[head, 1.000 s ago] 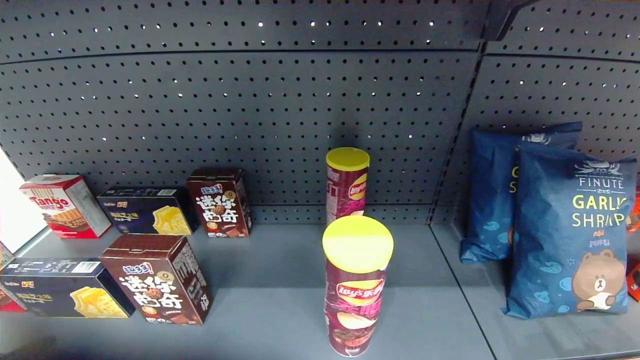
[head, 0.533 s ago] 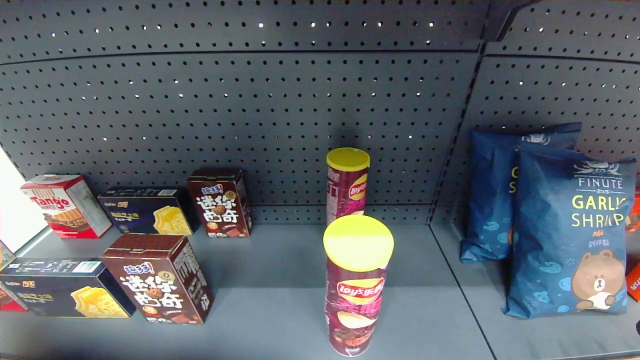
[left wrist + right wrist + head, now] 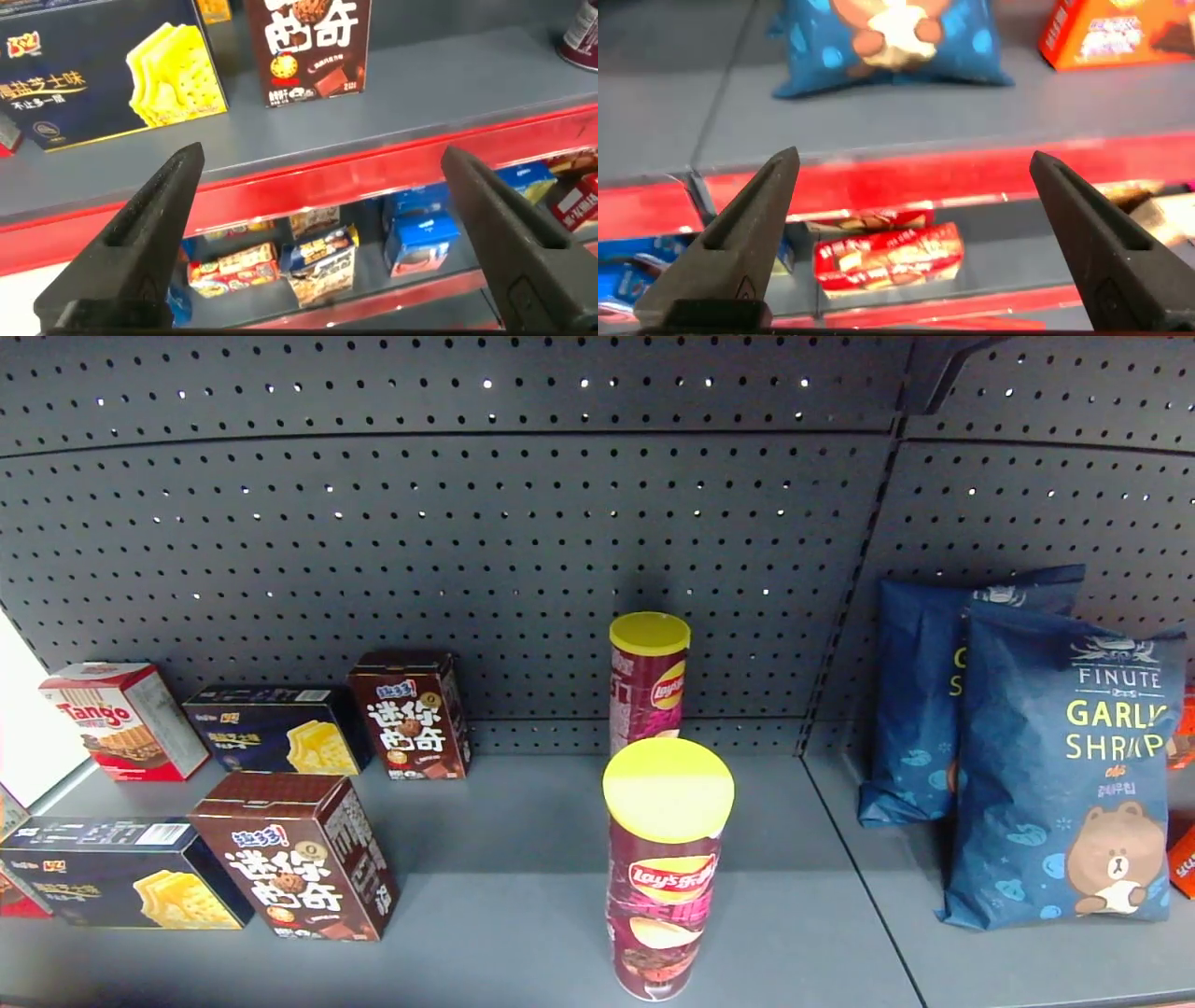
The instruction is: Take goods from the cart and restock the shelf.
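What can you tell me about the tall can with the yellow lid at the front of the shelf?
The front can is a tall, slim tube, seemingly cardboard, printed dark maroon with a red-and-yellow logo and pictures of chips. A flat yellow lid, likely plastic, closes its top. It stands upright near the front edge of the grey shelf, touching nothing else; a matching can stands farther back, by the pegboard.

Head faces shelf (image 3: 523, 821), wrists near its edge

Grey shelf (image 3: 504, 840); boxes (image 3: 299, 868) left; two chip cans (image 3: 665, 877) centre; blue bags (image 3: 1055, 775) right
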Available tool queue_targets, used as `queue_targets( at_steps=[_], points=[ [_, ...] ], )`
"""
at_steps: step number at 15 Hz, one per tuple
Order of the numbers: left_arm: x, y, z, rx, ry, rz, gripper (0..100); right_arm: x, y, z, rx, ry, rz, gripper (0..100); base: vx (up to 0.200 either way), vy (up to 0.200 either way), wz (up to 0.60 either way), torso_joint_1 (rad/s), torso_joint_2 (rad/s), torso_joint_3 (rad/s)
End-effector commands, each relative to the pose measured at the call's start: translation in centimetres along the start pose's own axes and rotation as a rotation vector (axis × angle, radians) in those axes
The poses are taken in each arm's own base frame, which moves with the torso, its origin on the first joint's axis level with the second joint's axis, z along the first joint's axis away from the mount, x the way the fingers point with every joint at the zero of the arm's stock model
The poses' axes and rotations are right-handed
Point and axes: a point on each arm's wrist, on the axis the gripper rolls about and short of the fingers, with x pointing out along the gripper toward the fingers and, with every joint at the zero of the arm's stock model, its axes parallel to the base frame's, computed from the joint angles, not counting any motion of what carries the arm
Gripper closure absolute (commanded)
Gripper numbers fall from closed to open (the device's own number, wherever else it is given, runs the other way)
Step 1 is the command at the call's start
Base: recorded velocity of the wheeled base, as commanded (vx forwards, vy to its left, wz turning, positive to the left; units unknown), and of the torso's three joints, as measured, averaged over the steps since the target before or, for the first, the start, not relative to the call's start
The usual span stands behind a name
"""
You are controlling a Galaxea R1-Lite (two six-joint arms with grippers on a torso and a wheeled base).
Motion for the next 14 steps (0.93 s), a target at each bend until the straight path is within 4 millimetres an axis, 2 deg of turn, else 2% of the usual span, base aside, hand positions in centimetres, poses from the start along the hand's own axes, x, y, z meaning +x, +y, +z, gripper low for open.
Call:
queue_targets(
  at_steps=[1,3,8,10,14],
  points=[
    [-0.36,-0.08,-0.19,0.009,-0.047,-0.004,0,-0.36,0.0,-0.17,-0.001,-0.047,0.0,0,0.0,0.0,0.0,0.0,0.0,0.0],
    [-0.41,-0.12,-0.25,0.015,-0.059,-0.017,0,-0.36,0.0,-0.17,0.002,-0.047,-0.002,0,0.0,0.0,0.0,0.0,0.0,0.0],
    [-0.47,-0.59,-0.22,0.127,-0.086,-0.221,0,-0.36,0.0,-0.17,0.002,-0.047,-0.002,0,0.0,0.0,0.0,0.0,0.0,0.0],
    [-0.48,-0.56,-0.23,0.104,-0.084,-0.202,0,-0.36,0.0,-0.17,0.002,-0.047,-0.002,0,0.0,0.0,0.0,0.0,0.0,0.0],
    [-0.52,-0.36,-0.28,0.009,-0.084,0.003,0,-0.36,0.0,-0.17,0.002,-0.047,-0.002,0,0.0,0.0,0.0,0.0,0.0,0.0]
  ],
)
